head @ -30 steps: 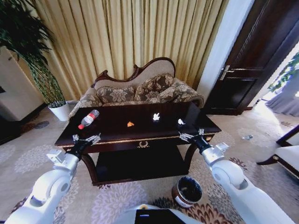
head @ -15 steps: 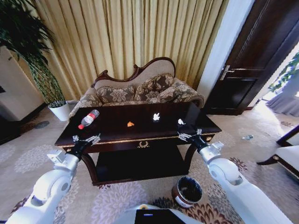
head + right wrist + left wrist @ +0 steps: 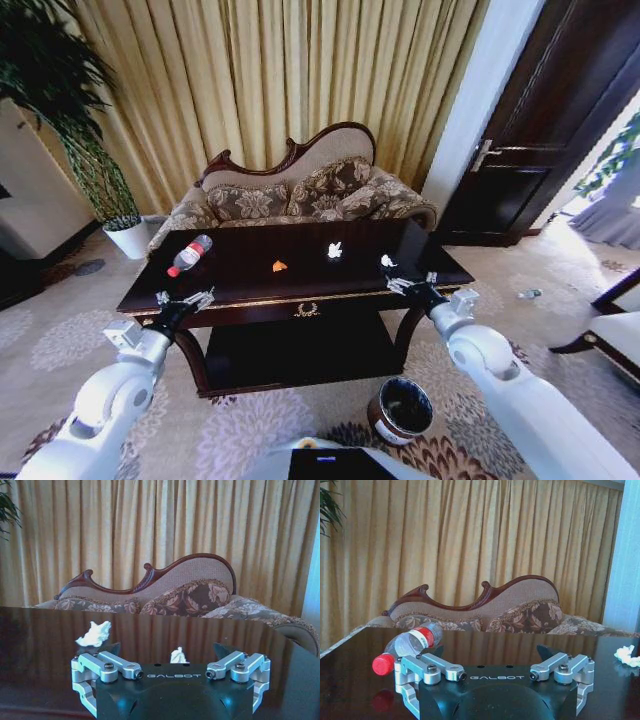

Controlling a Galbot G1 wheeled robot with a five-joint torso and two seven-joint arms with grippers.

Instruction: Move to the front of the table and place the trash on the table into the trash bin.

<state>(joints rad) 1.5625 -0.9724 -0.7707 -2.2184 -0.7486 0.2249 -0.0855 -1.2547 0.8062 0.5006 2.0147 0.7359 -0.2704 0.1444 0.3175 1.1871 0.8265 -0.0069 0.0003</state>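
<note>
Over the last second my right gripper (image 3: 408, 285) has crept forward and down, from just short of the table's (image 3: 300, 297) gold front edge to over its right end. It now sits just in front of the nearest white scrap (image 3: 387, 261). I judge this as the start of the first pick; nothing is lifted yet. The base and head camera have not shifted.

In the right wrist view the right gripper's (image 3: 171, 666) fingers stand wide apart and empty, with that scrap (image 3: 177, 655) between them and a little ahead; a second white scrap (image 3: 94, 634) lies farther off. My left gripper (image 3: 184, 298) hangs at the table's left front edge, unchanged, fingers spread wide and holding nothing. The bottle (image 3: 189, 255) lies on its side just beyond it, the orange scrap (image 3: 279, 266) mid-table. The bin (image 3: 400, 411) stands on the carpet by my right arm.
</note>
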